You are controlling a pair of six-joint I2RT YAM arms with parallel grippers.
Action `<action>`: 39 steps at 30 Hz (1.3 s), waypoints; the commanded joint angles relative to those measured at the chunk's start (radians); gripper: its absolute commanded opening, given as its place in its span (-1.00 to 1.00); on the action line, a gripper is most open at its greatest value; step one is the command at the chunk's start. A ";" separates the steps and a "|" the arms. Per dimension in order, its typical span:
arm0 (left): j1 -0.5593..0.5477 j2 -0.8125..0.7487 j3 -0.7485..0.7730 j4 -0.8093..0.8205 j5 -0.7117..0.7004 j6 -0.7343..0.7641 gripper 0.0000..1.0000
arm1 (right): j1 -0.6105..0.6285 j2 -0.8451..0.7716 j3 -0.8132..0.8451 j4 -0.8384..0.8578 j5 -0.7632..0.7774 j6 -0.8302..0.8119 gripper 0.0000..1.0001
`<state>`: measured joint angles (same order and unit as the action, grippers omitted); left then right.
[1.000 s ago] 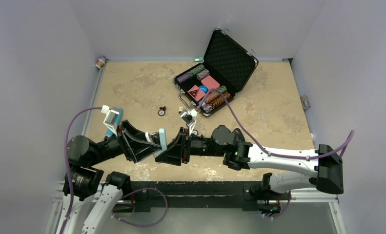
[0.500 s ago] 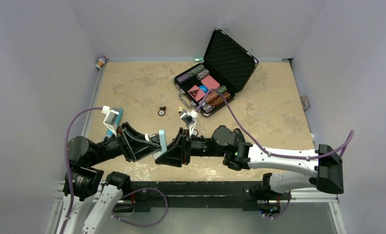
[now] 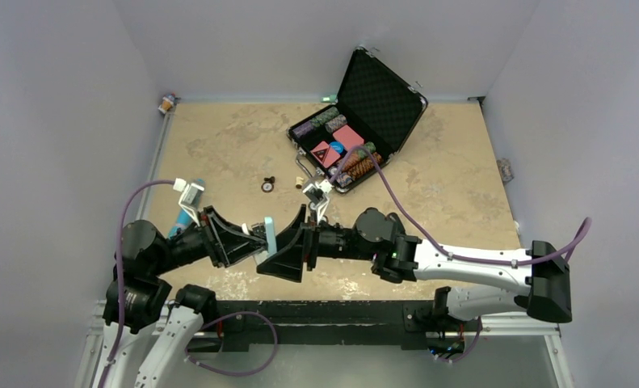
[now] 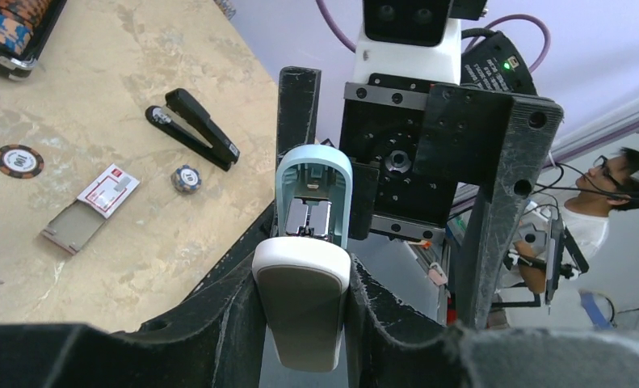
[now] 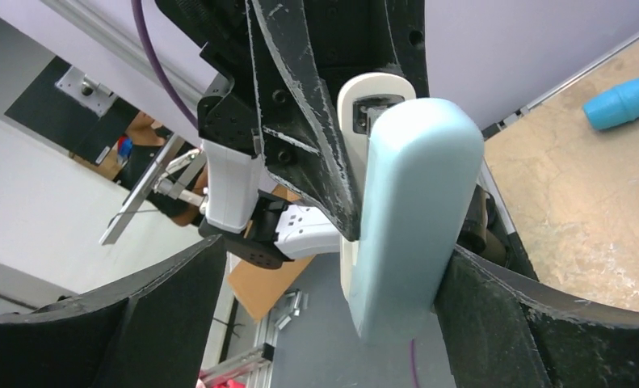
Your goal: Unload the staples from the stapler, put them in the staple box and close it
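Gripping teal stapler (image 4: 312, 174) by white base: left gripper (image 4: 304, 315), fingers narrow, clamped. Stapler upright, off table, teal lid swung open, metal mechanism exposed. Right gripper (image 5: 336, 259) fingers wide, flanking lid; contact cannot be told. Right gripper body directly behind stapler, blocking left wrist view.
Another stapler flat on table (image 4: 98, 81), well apart from both grippers. Near it: brown chip (image 4: 18, 159), blue chip (image 4: 187, 178), small box (image 4: 94, 206) slid partly open. Blue tube (image 5: 623, 101) near table's left edge.
Briefcase (image 3: 380, 89) open at far side: chip rows, pink boxes inside.
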<state>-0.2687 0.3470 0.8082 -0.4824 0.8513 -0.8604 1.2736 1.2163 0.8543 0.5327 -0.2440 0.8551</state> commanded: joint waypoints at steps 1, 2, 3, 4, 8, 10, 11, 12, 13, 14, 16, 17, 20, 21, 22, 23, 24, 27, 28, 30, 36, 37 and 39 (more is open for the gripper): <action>0.005 0.024 0.040 -0.036 -0.038 0.059 -1.00 | 0.002 -0.031 -0.010 -0.024 0.055 0.007 0.96; 0.005 0.033 0.045 -0.051 -0.045 0.071 -1.00 | 0.001 -0.035 -0.016 -0.040 0.067 0.014 0.96; 0.005 0.041 0.051 -0.068 -0.054 0.089 -1.00 | 0.001 -0.041 -0.026 -0.055 0.081 0.025 0.96; 0.005 0.048 0.059 -0.092 -0.065 0.108 -1.00 | 0.001 -0.049 -0.037 -0.065 0.098 0.036 0.97; 0.005 0.087 0.090 -0.194 -0.130 0.199 -1.00 | -0.003 -0.090 -0.093 -0.087 0.149 0.066 0.97; 0.005 0.107 0.100 -0.234 -0.164 0.237 -1.00 | -0.007 -0.112 -0.108 -0.112 0.175 0.075 0.96; 0.005 0.117 0.105 -0.246 -0.179 0.253 -1.00 | -0.011 -0.121 -0.114 -0.125 0.185 0.077 0.96; 0.005 0.126 0.105 -0.257 -0.192 0.268 -1.00 | -0.014 -0.131 -0.118 -0.140 0.195 0.080 0.95; 0.005 0.138 0.106 -0.269 -0.206 0.286 -1.00 | -0.016 -0.141 -0.121 -0.155 0.206 0.081 0.94; 0.005 0.148 0.107 -0.281 -0.223 0.302 -1.00 | -0.018 -0.149 -0.122 -0.172 0.218 0.081 0.93; 0.005 0.175 0.109 -0.304 -0.265 0.335 -1.00 | -0.021 -0.168 -0.124 -0.204 0.240 0.084 0.90; 0.005 0.190 0.110 -0.312 -0.288 0.351 -1.00 | -0.023 -0.176 -0.124 -0.218 0.250 0.086 0.88; 0.005 0.267 0.100 -0.337 -0.356 0.386 -1.00 | -0.027 -0.197 -0.127 -0.254 0.300 0.093 0.84; 0.005 0.289 0.091 -0.334 -0.369 0.391 -1.00 | -0.030 -0.203 -0.130 -0.263 0.310 0.097 0.80; 0.005 0.310 0.084 -0.330 -0.382 0.394 -1.00 | -0.031 -0.211 -0.137 -0.266 0.319 0.101 0.74; 0.005 0.331 0.077 -0.328 -0.396 0.395 -1.00 | -0.034 -0.218 -0.144 -0.269 0.326 0.106 0.65; 0.005 0.349 0.070 -0.322 -0.409 0.398 -1.00 | -0.035 -0.225 -0.153 -0.269 0.332 0.110 0.55; 0.006 0.404 0.062 -0.312 -0.441 0.412 -1.00 | -0.048 -0.245 -0.175 -0.279 0.346 0.130 0.32; 0.007 0.419 0.060 -0.304 -0.448 0.418 -1.00 | -0.052 -0.250 -0.179 -0.286 0.349 0.132 0.28; 0.008 0.439 0.057 -0.288 -0.451 0.428 -1.00 | -0.062 -0.259 -0.189 -0.298 0.348 0.134 0.25; 0.007 0.484 0.099 -0.360 -0.521 0.444 -1.00 | -0.081 -0.268 -0.197 -0.312 0.351 0.140 -0.23; 0.008 0.488 0.114 -0.381 -0.516 0.453 -1.00 | -0.084 -0.262 -0.194 -0.310 0.352 0.140 -0.31; 0.008 0.486 0.132 -0.413 -0.500 0.479 -1.00 | -0.091 -0.238 -0.181 -0.301 0.350 0.136 -0.44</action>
<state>-0.2684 0.8356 0.8688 -0.8551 0.3607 -0.4397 1.1957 0.9668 0.6556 0.2161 0.0864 0.9863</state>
